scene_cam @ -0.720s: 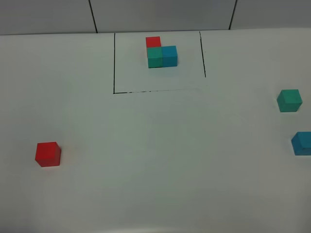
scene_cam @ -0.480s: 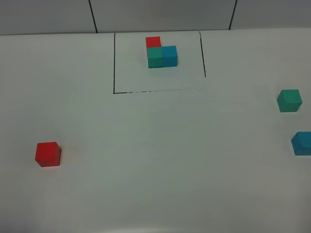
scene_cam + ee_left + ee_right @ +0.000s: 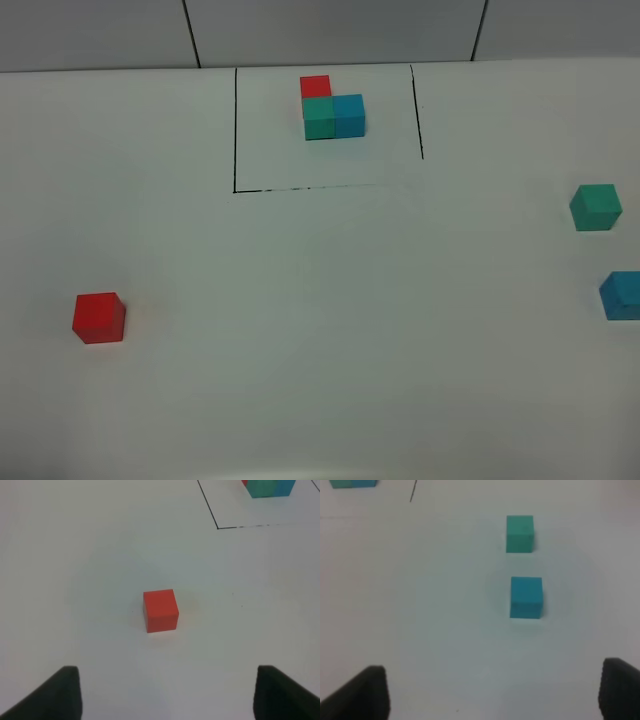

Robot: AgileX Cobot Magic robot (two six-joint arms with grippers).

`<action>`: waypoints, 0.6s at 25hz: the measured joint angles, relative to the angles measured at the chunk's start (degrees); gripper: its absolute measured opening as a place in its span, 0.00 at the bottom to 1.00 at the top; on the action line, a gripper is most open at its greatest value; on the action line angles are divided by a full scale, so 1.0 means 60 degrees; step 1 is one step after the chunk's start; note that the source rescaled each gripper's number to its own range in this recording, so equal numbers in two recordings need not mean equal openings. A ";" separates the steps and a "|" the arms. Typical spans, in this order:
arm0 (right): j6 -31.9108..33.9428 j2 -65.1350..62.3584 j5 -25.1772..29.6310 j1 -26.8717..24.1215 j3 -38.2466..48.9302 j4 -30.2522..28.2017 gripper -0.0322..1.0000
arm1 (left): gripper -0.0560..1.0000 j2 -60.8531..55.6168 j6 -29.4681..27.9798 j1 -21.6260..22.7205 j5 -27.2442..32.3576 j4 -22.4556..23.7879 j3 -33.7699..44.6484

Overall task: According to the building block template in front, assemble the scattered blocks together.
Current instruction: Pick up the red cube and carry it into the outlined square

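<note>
The template (image 3: 332, 110) is an L of red, teal-green and blue cubes inside a black-lined frame at the back of the white table. A loose red cube (image 3: 98, 318) sits at the left. A loose teal-green cube (image 3: 596, 207) and a loose blue cube (image 3: 622, 295) sit at the right edge. In the left wrist view the red cube (image 3: 160, 610) lies ahead of my open left gripper (image 3: 165, 695), apart from it. In the right wrist view the blue cube (image 3: 526, 597) and teal-green cube (image 3: 520, 533) lie ahead of my open right gripper (image 3: 495, 692). Neither gripper shows in the high view.
The frame's black lines (image 3: 235, 130) mark an open rectangle at the back middle. A corner of the frame (image 3: 218, 528) and part of the template show in the left wrist view. A grey wall with dark seams (image 3: 190, 30) stands behind the table.
</note>
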 joint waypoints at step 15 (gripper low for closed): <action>0.0000 0.0000 0.0000 0.0000 0.0000 0.0000 0.82 | 0.60 0.0000 0.0000 0.0000 0.0000 0.0000 0.0000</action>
